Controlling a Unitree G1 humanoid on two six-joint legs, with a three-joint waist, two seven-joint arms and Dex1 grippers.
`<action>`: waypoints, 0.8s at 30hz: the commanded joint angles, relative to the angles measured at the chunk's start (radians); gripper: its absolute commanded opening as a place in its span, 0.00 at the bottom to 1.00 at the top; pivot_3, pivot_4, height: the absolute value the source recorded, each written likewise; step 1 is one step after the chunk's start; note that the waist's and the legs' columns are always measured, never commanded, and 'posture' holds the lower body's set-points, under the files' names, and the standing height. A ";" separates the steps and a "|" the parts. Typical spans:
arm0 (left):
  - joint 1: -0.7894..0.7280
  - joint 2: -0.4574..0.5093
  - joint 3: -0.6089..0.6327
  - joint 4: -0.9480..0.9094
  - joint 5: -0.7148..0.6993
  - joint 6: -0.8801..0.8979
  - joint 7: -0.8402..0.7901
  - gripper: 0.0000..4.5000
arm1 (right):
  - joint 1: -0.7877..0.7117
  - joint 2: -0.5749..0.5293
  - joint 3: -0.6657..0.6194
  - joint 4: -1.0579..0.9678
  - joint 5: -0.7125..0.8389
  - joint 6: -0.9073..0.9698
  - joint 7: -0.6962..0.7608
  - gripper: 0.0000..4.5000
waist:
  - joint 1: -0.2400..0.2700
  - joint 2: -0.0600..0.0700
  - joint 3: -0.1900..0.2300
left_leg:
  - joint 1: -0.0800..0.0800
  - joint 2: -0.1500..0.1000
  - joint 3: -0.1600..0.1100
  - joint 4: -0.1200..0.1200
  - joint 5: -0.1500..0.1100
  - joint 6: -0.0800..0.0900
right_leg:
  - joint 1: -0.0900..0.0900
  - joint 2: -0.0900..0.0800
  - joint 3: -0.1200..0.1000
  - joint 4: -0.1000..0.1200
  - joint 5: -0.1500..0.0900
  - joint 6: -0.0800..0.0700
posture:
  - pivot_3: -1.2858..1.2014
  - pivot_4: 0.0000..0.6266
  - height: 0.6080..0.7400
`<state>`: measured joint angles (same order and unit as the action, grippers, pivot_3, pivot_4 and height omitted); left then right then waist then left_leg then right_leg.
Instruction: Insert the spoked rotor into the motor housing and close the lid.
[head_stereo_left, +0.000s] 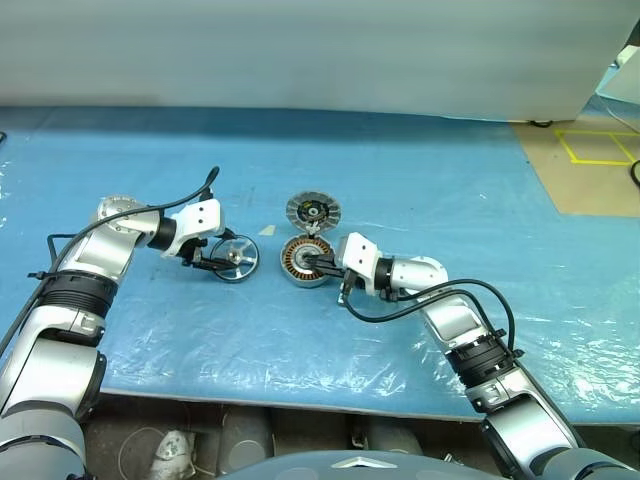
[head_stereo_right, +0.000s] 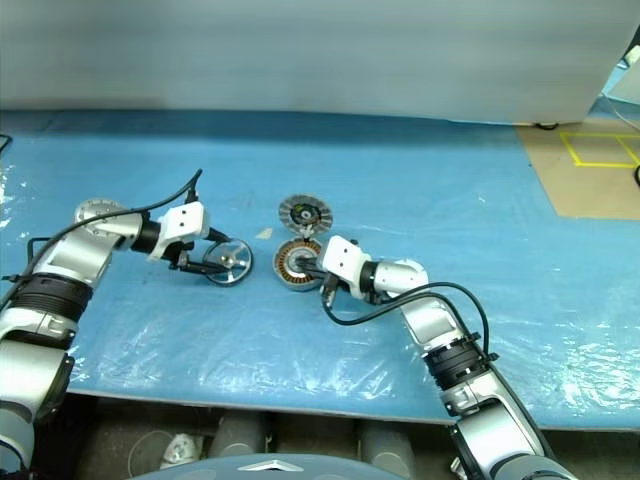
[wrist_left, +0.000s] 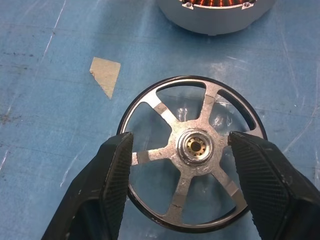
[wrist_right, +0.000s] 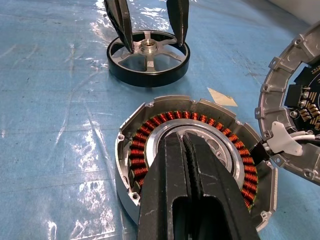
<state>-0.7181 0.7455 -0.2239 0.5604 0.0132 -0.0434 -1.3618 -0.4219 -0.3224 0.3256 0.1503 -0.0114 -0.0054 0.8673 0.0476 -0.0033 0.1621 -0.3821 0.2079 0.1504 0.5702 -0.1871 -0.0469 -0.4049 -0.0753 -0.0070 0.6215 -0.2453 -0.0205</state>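
Midway across the blue plastic-covered worktop (head_stereo_left: 330, 340), well clear of its edges, you have the three motor parts close together. Your spoked rotor (head_stereo_left: 238, 257) lies flat toward the left edge side of the group; the motor housing (head_stereo_left: 303, 260), copper windings facing up, sits just beside it, and the lid (head_stereo_left: 313, 211) rests just behind the housing, toward the far edge, nearly touching it. Your left gripper (wrist_left: 181, 150) hangs over the rotor with its jaws spread wide, one finger (wrist_left: 107, 185) reaching down inside the rim on each side of the central hub; you cannot tell from the views whether they touch the spokes, and nothing is clamped. Your right gripper (wrist_right: 187, 142) has its jaws pressed fully together, holding nothing, their tips resting over the silver hub in the middle of the housing. A small pale scrap of tape (wrist_left: 106, 75) lies on the worktop between rotor and lid
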 joint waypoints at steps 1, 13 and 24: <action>-0.040 0.010 0.017 0.018 -0.004 -0.029 -0.011 0.72 | 0.000 -0.001 -0.003 -0.011 0.003 -0.020 -0.004 0.00 | 0.000 0.000 0.000 | 0.000 0.000 0.000 0.000 0.000 0.000 | 0.000 0.000 0.000 0.000 0.000 0.000 | 0.52 0.24 1.00; -0.129 0.018 -0.017 0.103 0.009 -0.057 -0.169 0.72 | 0.001 0.006 0.001 -0.006 -0.002 -0.019 -0.009 0.00 | 0.000 0.000 0.000 | 0.000 0.000 0.000 0.000 0.000 0.000 | 0.000 0.000 0.000 0.000 0.000 0.000 | 0.52 0.24 1.00; -0.184 -0.021 -0.048 0.227 0.069 -0.133 -0.163 0.72 | 0.010 0.008 0.001 -0.019 -0.003 -0.013 -0.017 0.00 | 0.003 0.000 0.000 | 0.000 0.000 0.000 0.000 0.000 0.000 | 0.000 0.000 0.000 0.000 0.000 0.000 | 0.52 0.24 1.00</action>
<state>-0.8720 0.7237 -0.2714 0.7741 0.0700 -0.1469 -1.5370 -0.4153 -0.3161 0.3271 0.1513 -0.0186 -0.0055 0.8544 0.0506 -0.0034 0.1621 -0.3826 0.2080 0.1503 0.5701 -0.1871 -0.0469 -0.4049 -0.0753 -0.0072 0.6212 -0.2453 -0.0205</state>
